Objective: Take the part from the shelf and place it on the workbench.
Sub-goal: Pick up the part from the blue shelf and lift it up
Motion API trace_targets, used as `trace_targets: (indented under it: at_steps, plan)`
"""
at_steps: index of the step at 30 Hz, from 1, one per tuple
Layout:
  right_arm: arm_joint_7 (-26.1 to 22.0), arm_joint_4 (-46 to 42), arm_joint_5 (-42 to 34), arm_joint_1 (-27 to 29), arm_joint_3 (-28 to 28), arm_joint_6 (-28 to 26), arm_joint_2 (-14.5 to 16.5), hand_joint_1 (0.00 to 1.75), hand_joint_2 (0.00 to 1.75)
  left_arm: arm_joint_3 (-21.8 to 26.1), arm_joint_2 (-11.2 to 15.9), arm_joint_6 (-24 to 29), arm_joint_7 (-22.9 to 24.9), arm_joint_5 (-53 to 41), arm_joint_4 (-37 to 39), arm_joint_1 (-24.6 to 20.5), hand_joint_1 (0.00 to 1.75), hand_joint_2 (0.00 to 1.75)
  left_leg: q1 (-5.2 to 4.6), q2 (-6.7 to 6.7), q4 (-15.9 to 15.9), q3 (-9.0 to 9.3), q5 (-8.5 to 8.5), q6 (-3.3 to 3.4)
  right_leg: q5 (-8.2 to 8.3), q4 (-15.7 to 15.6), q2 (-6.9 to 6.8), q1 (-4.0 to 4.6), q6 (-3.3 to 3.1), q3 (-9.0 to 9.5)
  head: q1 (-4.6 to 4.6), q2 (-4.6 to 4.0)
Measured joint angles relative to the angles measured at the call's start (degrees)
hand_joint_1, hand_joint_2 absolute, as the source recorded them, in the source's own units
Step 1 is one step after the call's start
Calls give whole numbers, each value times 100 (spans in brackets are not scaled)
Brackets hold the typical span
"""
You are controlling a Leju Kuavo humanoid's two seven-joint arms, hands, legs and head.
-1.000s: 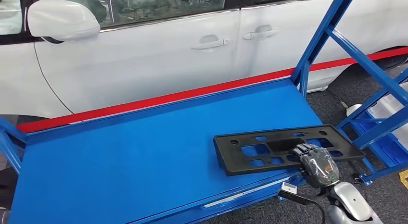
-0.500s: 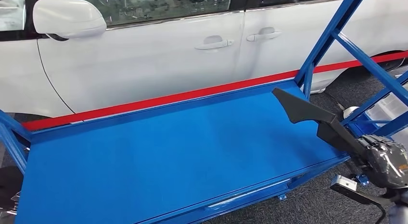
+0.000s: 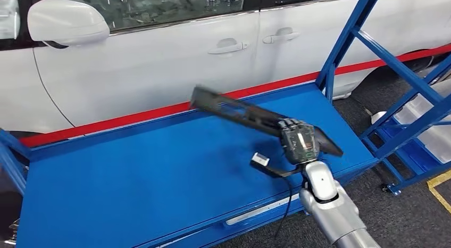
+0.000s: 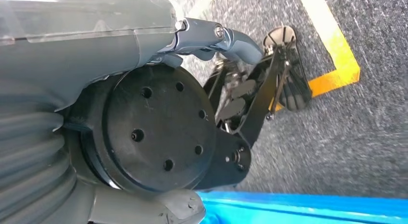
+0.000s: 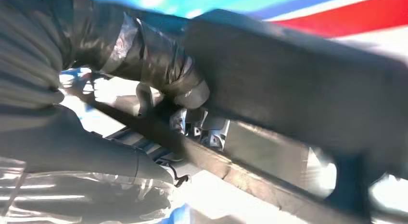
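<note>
The right robot hand is seen in the head view closed around a long black plastic part, which is held tilted above the right half of the blue bench, its far end raised toward the white car. In the left wrist view, the left robot hand is hung over grey carpet with fingers loosely extended and nothing held. In the right wrist view, the part is shown gripped, blurred, close against the fingers.

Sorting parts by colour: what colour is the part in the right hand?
Black; the part shows best in the head view.
</note>
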Motion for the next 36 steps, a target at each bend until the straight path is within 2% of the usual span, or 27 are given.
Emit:
trace_targets:
  at_steps: [2,3,4,5,6,9,10,11,23,36]
  plan:
    - [104,51,-38,-76,548,-44,-114,175,175,20,-12,-52,7,-3,1,-1,0,175,-14,-108,-8,7,11,-14,314,-698,24,98,-223,309,-10,0]
    - [126,64,-52,-96,743,-70,-173,175,175,26,-15,-63,2,-8,1,-3,0,175,6,-147,-15,-2,27,-46,372,-936,28,148,-306,404,-5,0]
    - [149,71,-63,-110,897,-98,-222,175,175,28,-15,-68,-8,-14,1,-3,0,175,32,-171,-27,-18,43,-79,374,-1049,28,185,-355,442,0,0]
    - [170,75,-73,-121,1023,-121,-257,175,175,30,-7,-67,-20,-20,0,-5,0,175,48,-186,-34,-29,58,-107,398,-1123,23,209,-333,458,9,0]
    - [187,75,-75,-135,1129,-141,-290,175,175,31,1,-65,-29,-27,0,-1,0,175,67,-185,-40,-38,64,-123,404,-1173,23,215,-272,467,19,0]
    - [234,76,-55,-128,1358,-160,-348,175,175,33,8,-64,-40,-38,0,-6,0,175,41,-147,0,-74,34,-118,280,-1286,32,163,25,513,17,0]
    - [245,75,-41,-104,1405,-162,-365,175,175,34,9,-68,-41,-39,0,-9,0,175,31,-139,15,-84,23,-118,230,-1309,34,144,80,529,16,0]
    - [251,70,-25,-74,1436,-162,-385,175,175,38,9,-75,-42,-39,0,-11,0,175,26,-134,25,-89,16,-116,202,-1318,34,133,106,534,16,0]
    - [295,-41,128,37,1478,-91,-471,175,175,90,21,-147,-33,-40,0,-16,0,175,38,-127,17,-75,32,-147,207,-1275,41,137,85,526,15,0]
    - [396,-428,232,250,1484,-103,-622,175,175,116,22,-170,-25,-60,0,-19,0,175,30,-125,17,-78,33,-149,207,-1272,45,141,82,525,15,0]
